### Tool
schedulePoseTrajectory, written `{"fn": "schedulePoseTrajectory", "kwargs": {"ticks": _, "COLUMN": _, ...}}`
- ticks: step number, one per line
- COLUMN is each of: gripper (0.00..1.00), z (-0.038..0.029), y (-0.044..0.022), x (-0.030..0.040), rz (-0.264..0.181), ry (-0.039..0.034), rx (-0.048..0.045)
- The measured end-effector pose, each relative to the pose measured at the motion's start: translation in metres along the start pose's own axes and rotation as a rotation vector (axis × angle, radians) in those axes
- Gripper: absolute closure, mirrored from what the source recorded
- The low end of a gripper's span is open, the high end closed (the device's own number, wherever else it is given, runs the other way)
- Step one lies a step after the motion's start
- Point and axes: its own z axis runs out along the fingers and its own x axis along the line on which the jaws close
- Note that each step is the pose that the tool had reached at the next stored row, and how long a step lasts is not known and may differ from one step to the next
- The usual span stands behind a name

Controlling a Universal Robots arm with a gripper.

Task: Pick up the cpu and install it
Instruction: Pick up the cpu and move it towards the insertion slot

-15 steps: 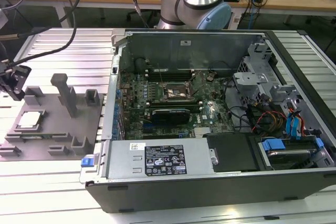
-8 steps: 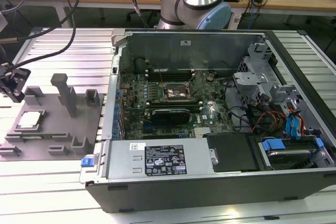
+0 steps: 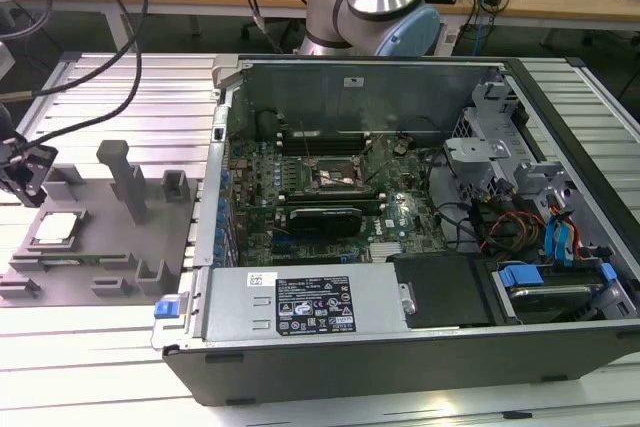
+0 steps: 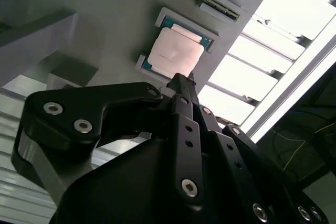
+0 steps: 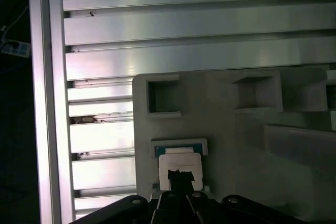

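Observation:
The cpu [image 3: 55, 228], a small square chip with a silvery-white top, lies flat in a recess of the grey plastic tray [image 3: 110, 257] at the exterior view's left. In both wrist views the cpu [image 4: 175, 56] [image 5: 180, 162] sits just beyond my fingertips. My gripper [image 3: 24, 179] hangs above the tray's left end, a little above the chip. Its black fingers [image 4: 181, 85] [image 5: 181, 178] meet in one narrow tip, shut, with nothing between them. The socket frame [image 3: 335, 179] sits on the motherboard inside the open computer case [image 3: 400, 347].
Upright posts [image 3: 122, 177] rise from the tray to the right of the chip. The tray rests on a ribbed aluminium table [image 5: 184, 56], whose edge rail [image 5: 44, 103] runs close by. Cables and drive bays [image 3: 540, 237] fill the right part of the case.

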Motion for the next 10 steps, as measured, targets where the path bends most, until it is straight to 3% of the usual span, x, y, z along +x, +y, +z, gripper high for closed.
{"fn": "schedulePoseTrajectory", "kwargs": {"ticks": 8, "gripper": 0.89, "z": 0.0221, "y": -0.0074, "x": 0.0001, "rz": 0.000, "ry": -0.0001, "rx": 0.0000}}
{"fn": "schedulePoseTrajectory", "kwargs": {"ticks": 10, "gripper": 0.89, "z": 0.0251, "y": -0.0076, "x": 0.0001, "rz": -0.001, "ry": 0.0000, "rx": 0.0000}}
